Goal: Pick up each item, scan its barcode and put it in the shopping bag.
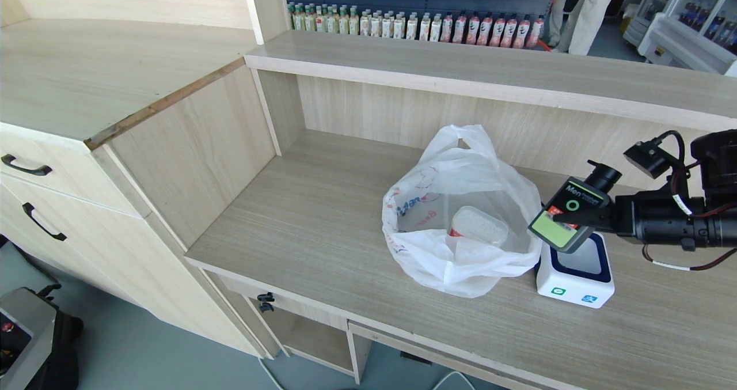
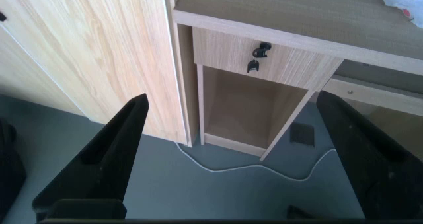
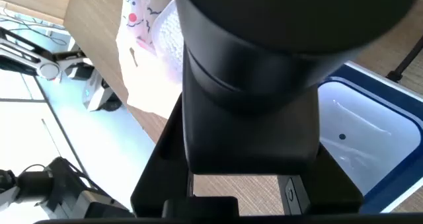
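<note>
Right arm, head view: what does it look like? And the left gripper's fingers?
The right arm is a black cylinder with a small black camera on top and black, white and red cables around it. The left gripper has two matte black wedge-shaped fingers.

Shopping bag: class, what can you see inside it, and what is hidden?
Inside the shopping bag lies one white-topped packet. Its lower part is covered by the bag's folded front.

Bright, even light (soft shadows)
</note>
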Controlling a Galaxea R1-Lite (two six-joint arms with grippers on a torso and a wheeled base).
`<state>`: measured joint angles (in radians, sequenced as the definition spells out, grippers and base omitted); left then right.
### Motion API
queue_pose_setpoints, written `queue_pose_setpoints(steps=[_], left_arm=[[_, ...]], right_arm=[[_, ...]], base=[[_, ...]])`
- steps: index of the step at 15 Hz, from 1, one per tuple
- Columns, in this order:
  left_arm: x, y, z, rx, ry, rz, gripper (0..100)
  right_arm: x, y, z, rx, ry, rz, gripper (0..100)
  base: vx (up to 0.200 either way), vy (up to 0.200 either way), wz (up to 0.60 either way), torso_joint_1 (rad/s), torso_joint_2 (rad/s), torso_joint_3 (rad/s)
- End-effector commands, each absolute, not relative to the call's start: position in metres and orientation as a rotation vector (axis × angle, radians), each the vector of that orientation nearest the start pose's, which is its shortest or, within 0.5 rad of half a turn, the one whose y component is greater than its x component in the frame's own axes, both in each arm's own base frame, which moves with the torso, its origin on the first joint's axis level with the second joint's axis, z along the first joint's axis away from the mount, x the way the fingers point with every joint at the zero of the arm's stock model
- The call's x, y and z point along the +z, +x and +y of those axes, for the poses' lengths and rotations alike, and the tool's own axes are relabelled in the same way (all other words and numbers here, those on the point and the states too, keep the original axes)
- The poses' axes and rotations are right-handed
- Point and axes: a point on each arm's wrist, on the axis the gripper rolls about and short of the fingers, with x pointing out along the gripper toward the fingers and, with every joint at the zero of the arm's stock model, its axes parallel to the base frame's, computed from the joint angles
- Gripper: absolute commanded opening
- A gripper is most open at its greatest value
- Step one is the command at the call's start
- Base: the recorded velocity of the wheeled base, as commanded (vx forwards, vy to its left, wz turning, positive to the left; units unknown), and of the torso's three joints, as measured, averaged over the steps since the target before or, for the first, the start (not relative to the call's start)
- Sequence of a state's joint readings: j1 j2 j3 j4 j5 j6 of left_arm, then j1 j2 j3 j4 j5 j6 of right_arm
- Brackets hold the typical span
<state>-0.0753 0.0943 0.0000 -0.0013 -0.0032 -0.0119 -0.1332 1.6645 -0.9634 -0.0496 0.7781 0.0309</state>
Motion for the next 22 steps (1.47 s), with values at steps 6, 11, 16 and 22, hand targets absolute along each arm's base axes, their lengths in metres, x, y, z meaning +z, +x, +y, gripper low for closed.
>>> queue_pose_setpoints(steps=[6, 11, 16, 22], left_arm=[[0.077, -0.015, 0.001, -0.078, -0.009, 0.094, 100], [0.078, -0.015, 0.001, -0.078, -0.009, 0.092, 100], [0.078, -0.015, 0.001, -0.078, -0.009, 0.092, 100], [0.078, -0.015, 0.001, -0.078, -0.009, 0.092, 100]], right_arm=[[0.176, 0.304, -0.03, 0.636, 0.34, 0.601, 0], [0.192, 0.288, -0.041, 0.605, 0.326, 0.55, 0], [0.193, 0.262, -0.04, 0.593, 0.327, 0.549, 0], [0.179, 0.241, -0.051, 0.554, 0.281, 0.602, 0]], base=[[0.0, 0.0, 0.0, 0.0, 0.0, 0.0], [0.0, 0.0, 0.0, 0.0, 0.0, 0.0], [0.0, 0.0, 0.0, 0.0, 0.0, 0.0], [0.0, 0.0, 0.0, 0.0, 0.0, 0.0]])
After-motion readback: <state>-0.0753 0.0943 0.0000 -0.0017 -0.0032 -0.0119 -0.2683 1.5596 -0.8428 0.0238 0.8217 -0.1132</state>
